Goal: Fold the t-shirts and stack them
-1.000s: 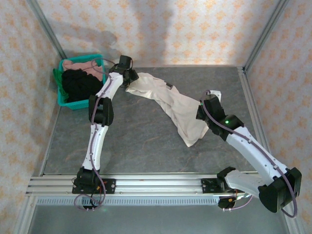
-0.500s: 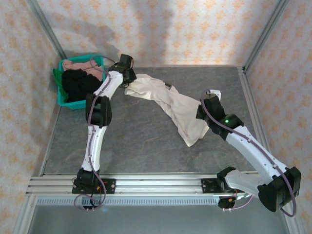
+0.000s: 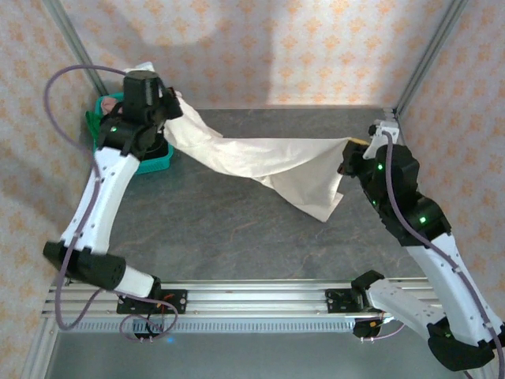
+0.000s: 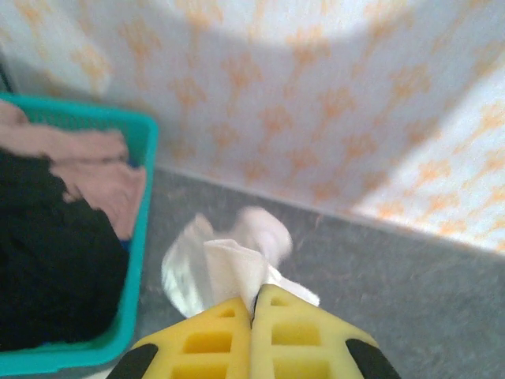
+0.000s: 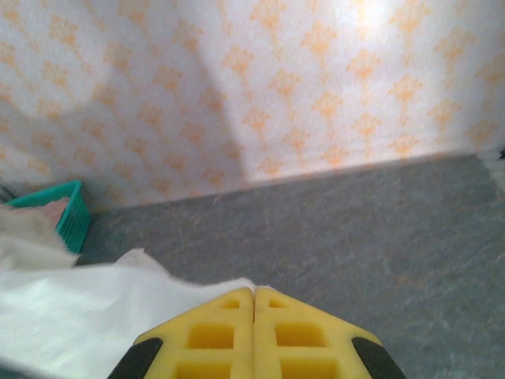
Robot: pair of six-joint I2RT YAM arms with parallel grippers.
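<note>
The large cream-white t-shirt [image 3: 268, 162] hangs stretched in the air between both arms, sagging in the middle, its lower corner drooping toward the grey table. My left gripper [image 3: 170, 103] is raised at the back left and shut on one end of it; white cloth [image 4: 229, 264] bunches out of the yellow fingertips [image 4: 213, 335]. My right gripper [image 3: 353, 146] is raised at the right and shut on the other end, where the cloth [image 5: 95, 316] spreads left of its fingers [image 5: 284, 332]. Black [image 4: 47, 253] and dusty pink [image 4: 102, 178] shirts lie in the teal bin.
The teal plastic bin [image 3: 154, 162] sits in the back left corner, partly behind my left arm; its rim [image 4: 142, 205] is close below the left gripper. Patterned walls and metal posts enclose the grey table [image 3: 237, 229]. A metal rail [image 3: 252, 296] runs along the near edge.
Both arms have lifted and pulled apart: the left gripper rose toward the back left, the right swung to the right. The cream shirt, which lay crumpled on the table, now hangs taut between them.
</note>
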